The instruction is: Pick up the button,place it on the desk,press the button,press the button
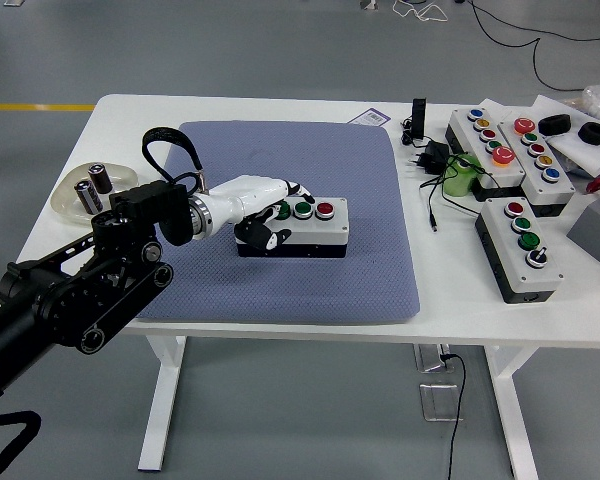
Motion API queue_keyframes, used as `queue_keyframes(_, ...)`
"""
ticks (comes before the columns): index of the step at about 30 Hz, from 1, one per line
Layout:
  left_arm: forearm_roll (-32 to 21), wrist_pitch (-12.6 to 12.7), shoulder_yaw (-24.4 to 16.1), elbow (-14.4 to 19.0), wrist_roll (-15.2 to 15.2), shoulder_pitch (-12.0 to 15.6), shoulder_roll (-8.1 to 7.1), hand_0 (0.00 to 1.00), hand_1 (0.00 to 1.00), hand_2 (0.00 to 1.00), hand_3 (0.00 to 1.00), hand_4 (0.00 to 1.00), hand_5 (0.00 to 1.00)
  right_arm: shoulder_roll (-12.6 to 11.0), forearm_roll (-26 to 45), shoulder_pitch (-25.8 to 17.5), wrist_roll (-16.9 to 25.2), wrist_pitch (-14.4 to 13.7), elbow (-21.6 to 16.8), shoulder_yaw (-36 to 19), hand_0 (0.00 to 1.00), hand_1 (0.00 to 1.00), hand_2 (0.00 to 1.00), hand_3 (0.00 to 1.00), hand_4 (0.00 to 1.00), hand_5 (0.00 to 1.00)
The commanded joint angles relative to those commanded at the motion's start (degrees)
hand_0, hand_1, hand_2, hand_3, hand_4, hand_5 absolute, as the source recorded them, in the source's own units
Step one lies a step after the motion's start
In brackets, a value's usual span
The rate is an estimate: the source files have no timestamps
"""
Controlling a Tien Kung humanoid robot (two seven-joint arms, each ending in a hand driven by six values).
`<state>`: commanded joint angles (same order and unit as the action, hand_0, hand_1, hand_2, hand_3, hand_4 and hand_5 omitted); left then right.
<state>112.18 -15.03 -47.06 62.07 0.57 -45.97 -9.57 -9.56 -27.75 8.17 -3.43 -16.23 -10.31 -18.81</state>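
Left hand [265, 210] over the button box [298, 228] at its left end, mid-mat [380, 270], apparently with fingers over the green buttons for pressing.

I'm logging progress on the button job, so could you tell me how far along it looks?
Placing looks done: the button box sits flat on the blue mat. In hand: the left hand rests over the box's left end, fingers at the left green button. Whether it is pressed cannot be told. Pressing remains to be finished.
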Motion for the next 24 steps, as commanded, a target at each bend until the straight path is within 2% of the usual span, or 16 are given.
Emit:
queue_keyframes(14, 0.0, -0.6, 2.2, -4.9, 0.0, -1.8, 2.38, 0.002, 0.002, 0.035, 0.842, 0.546, 0.002, -0.1, -0.3, 0.0, -0.1, 0.0, 0.0, -0.1, 0.642, 0.527, 0.546, 0.633, 0.238, 0.245)
queue_keyframes(24, -0.3, -0.4, 2.6, -5.4, -0.1, -2.2, 3.16, 0.002, 0.002, 0.034, 0.842, 0.543, 0.002, -0.2, -0.3, -0.2, -0.1, 0.0, 0.0, 0.0, 0.642, 0.527, 0.546, 0.633, 0.239, 0.245)
